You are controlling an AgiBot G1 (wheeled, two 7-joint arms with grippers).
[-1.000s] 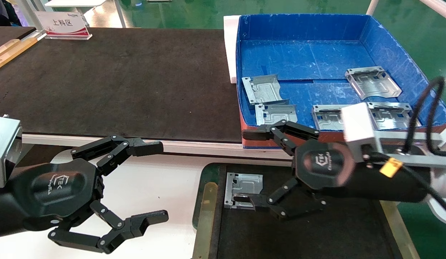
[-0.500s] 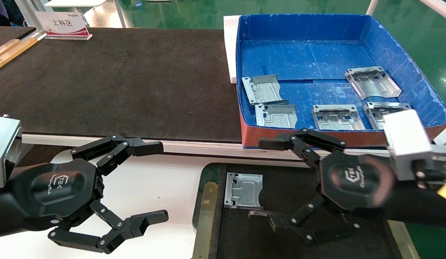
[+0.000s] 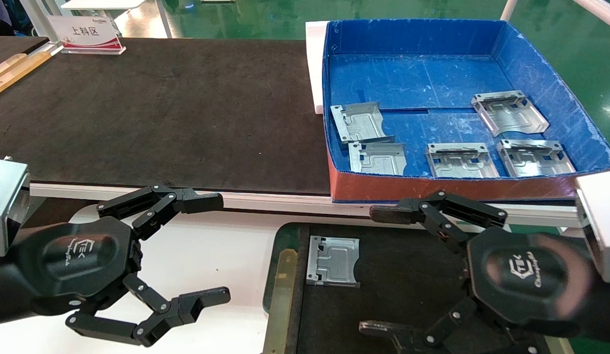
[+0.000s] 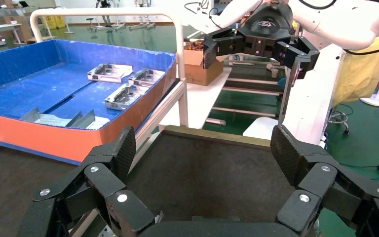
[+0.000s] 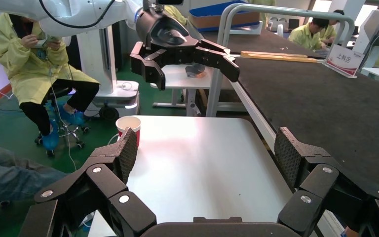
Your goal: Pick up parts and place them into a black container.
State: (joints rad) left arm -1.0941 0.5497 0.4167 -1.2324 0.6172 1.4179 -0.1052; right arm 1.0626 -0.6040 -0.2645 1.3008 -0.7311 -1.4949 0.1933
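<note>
One silver part lies flat at the left end of the black container, a shallow tray with a green rim and brass side strip, also in the left wrist view. Several more parts lie in the blue box, among them ones at its front left and its far right. My right gripper is open and empty above the tray, to the right of the placed part. My left gripper is open and empty over the white table, left of the tray.
The blue box with a red front stands just behind the tray. A wide black mat covers the bench at the back left. A red paper cup stands on the white table. A sign stands at the far left.
My right gripper has drawn back to the right and toward me, away from the part in the tray, staying open. The part lies still. The left arm has not moved.
</note>
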